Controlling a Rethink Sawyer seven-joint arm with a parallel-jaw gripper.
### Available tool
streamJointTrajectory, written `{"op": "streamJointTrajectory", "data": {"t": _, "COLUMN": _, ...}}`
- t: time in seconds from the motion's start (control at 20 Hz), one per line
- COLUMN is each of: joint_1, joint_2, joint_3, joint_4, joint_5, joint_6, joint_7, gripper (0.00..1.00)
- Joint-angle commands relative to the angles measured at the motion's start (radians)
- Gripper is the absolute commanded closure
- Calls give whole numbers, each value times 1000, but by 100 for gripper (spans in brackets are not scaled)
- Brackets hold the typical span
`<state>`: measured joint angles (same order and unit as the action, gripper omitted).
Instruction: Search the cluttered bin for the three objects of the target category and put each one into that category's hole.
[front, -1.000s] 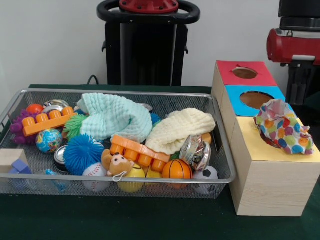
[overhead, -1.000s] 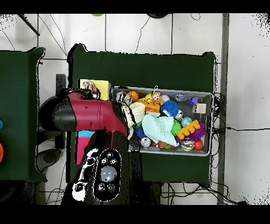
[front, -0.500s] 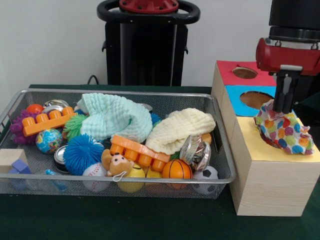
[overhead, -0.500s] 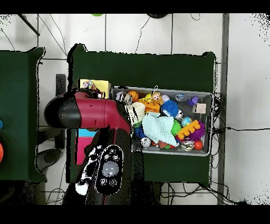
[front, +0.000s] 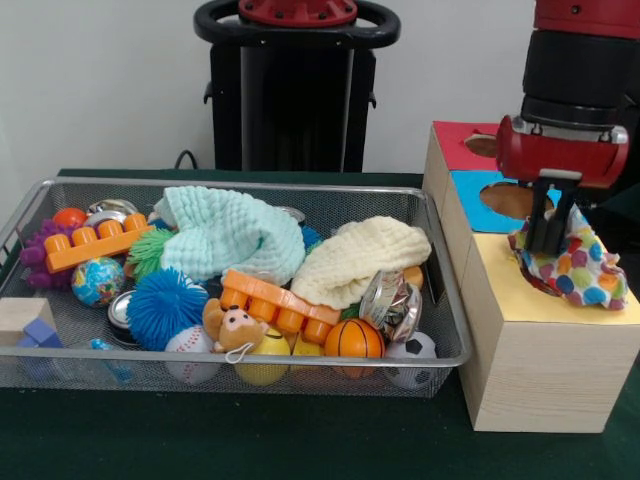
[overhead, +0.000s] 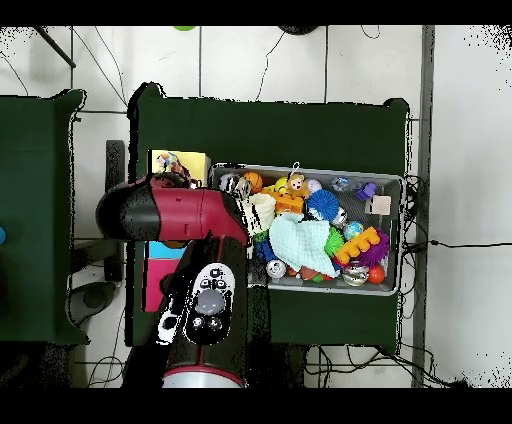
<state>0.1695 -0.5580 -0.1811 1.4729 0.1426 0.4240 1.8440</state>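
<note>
The wire-mesh bin (front: 240, 185) holds toys, balls and two knitted cloths; it also shows in the overhead view (overhead: 310, 168). One small white cloth with red, blue, yellow and green patches (front: 582, 272) lies bunched on the pale wooden box, on its yellow paper surround (front: 515, 300), and covers the hole. My gripper (front: 550, 232) hangs straight down onto the cloth's left part and touches it. In the overhead view the red arm (overhead: 180, 212) hides the gripper; the cloth (overhead: 172, 162) shows beside it. No other patterned cloth shows in the bin.
A large mint knitted cloth (front: 230, 235) and a cream knitted cloth (front: 360, 255) lie over the toys. The blue-surround hole (front: 505, 200) and red-surround hole (front: 482, 145) stand behind the yellow one. An orange block strip (front: 280, 300) and balls sit at the bin's front.
The arm has swung in from the right edge to stand over the yellow-topped box, with the gripper now down on the patterned cloth. The bin's contents have not moved.
</note>
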Motion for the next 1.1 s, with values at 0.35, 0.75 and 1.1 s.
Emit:
{"op": "streamJointTrajectory", "data": {"t": 0.35, "joint_1": -30, "joint_2": 116, "joint_3": 66, "joint_4": 4, "joint_5": 44, "joint_6": -48, "joint_7": 200, "gripper": 100}}
{"op": "streamJointTrajectory", "data": {"t": 0.75, "joint_1": -59, "joint_2": 128, "joint_3": 118, "joint_4": 23, "joint_5": 66, "joint_6": 25, "joint_7": 157, "gripper": 100}}
{"op": "streamJointTrajectory", "data": {"t": 1.1, "joint_1": -69, "joint_2": 191, "joint_3": 159, "joint_4": 22, "joint_5": 67, "joint_6": -56, "joint_7": 151, "gripper": 100}}
